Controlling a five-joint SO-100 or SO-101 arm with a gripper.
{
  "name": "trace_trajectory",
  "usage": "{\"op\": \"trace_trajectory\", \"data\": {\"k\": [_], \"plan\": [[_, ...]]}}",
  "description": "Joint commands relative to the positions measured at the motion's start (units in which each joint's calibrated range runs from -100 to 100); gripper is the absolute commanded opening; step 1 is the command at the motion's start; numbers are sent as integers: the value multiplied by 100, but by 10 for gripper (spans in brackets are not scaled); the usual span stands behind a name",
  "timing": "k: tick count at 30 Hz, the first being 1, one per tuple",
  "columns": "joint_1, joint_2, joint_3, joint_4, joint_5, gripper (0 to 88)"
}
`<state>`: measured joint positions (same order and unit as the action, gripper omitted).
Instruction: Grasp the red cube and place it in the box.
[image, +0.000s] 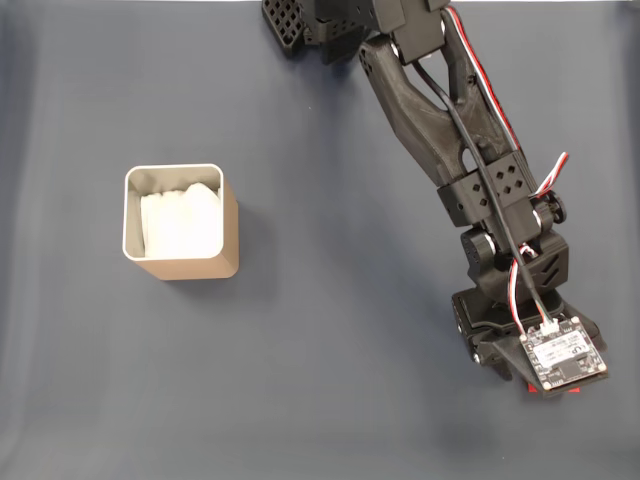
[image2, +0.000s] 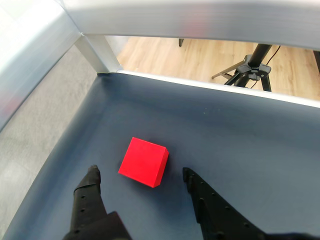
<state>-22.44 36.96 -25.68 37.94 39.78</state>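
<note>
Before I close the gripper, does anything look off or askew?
Nothing damaged or spilled. The cube sits flat on the mat, turned at an angle to the open gripper, just beyond its fingertips and not yet between them. The box stands upright, holding white paper.

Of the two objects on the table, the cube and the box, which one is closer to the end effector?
The red cube, lying just ahead of the open end effector's fingertips; the box stands far across the table.

In the wrist view, the red cube (image2: 144, 161) lies on the dark blue mat (image2: 240, 135), just ahead of the gripper (image2: 140, 175), whose black fingers (image2: 89, 192) stand apart.
</note>
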Motion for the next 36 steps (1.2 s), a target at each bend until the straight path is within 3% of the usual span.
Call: {"op": "trace_trajectory", "data": {"k": [1,25,36], "plan": [[-18,99,-504,-105,54,408],[-11,912,-1160,-277,254,392],[11,774,-1142,-88,283,230]]}}
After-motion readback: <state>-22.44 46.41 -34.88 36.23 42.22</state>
